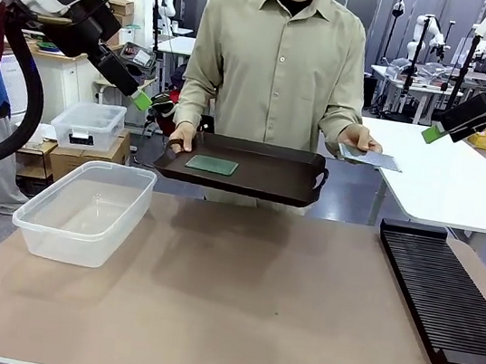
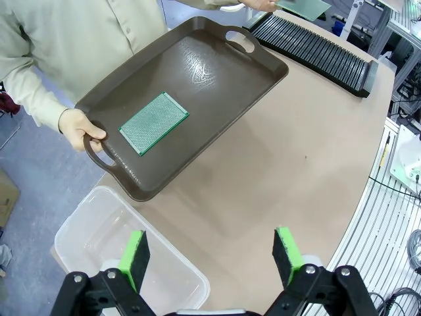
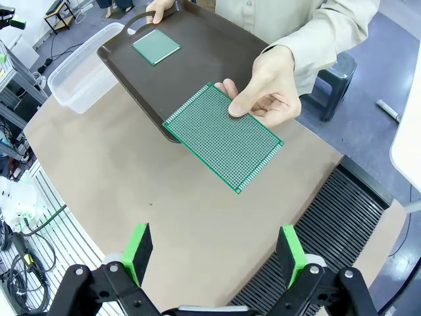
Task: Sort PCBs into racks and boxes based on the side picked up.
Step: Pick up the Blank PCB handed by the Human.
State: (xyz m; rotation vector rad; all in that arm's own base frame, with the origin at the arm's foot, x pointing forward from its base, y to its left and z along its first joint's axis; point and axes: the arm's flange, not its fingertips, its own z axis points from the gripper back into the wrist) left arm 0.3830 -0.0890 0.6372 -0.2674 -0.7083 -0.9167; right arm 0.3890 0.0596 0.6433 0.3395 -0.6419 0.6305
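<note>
Here, the left hand (image 2: 210,249) hangs high over the table (image 2: 309,164) with its green pads (image 2: 137,251) spread wide and nothing between them. Right beneath it, toward one finger, sits the clear tub (image 2: 85,230). Ahead of the left hand, past the tub, a person grips a dark brown tray (image 2: 217,72) by its handle with one hand (image 2: 79,125), holding it tilted above the table's far edge. One PCB (image 2: 153,122) lies flat on the tray floor, nearer that gripped handle and well apart from the left hand.

The right hand (image 3: 214,245) is likewise fully open and has hold of nothing. Straight ahead of it, in line with the gap between its fingers but clear of them, the person's other hand (image 3: 266,89) holds out a second PCB (image 3: 223,135) by one edge, thumb on top, its green grid face turned toward the right hand. Beyond that board are the tray and, farther off, the tub. Below the right hand, off to one finger's side, the black slotted rack (image 3: 316,230) lies on the table.

From the front, the left hand (image 1: 143,100) is raised above the tub's side of the table, and the right hand (image 1: 433,133) is raised above the rack's side, near the offered board.
</note>
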